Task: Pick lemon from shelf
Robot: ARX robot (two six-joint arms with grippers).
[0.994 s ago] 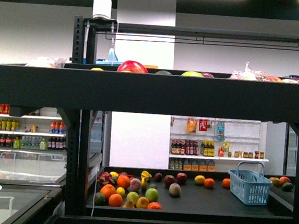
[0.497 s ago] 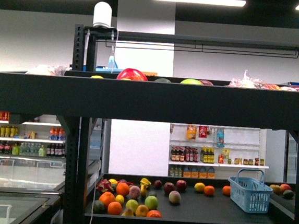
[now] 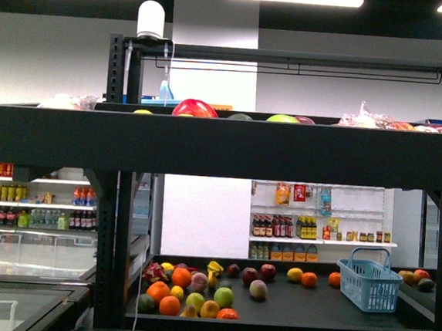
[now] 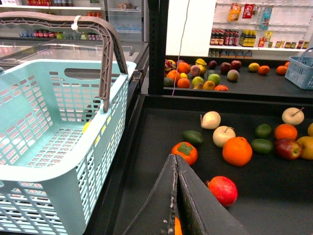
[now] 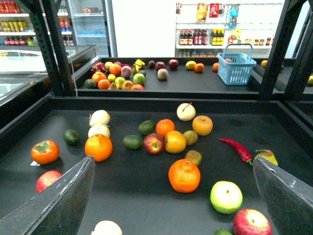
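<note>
Left gripper point(image 4: 176, 166) clenched, fingers pressed together, nothing visibly between them; it is hanging over the near edge of the shelf point(image 5: 132, 186), beside the teal basket point(image 4: 49, 137).

Right gripper point(image 5: 173, 161) released, jaws standing wide over the same dark tier.

Likeliest lemon point(image 5: 175, 141): a yellow fruit lying loose at about 12 o'clock from the right gripper, touching the red apple point(image 5: 153, 143) at its 9 o'clock side, with an orange point(image 5: 165, 126) just behind; identity is a judgement, since the skin is reading yellow-orange.

From the left gripper it is sitting far out at 2 o'clock, so the right arm looks nearer; it looks roundish, so I cannot tell its long axis.

Another yellow fruit point(image 5: 190, 64) is lying on the far tier near the blue basket point(image 5: 236, 68), well apart.
</note>
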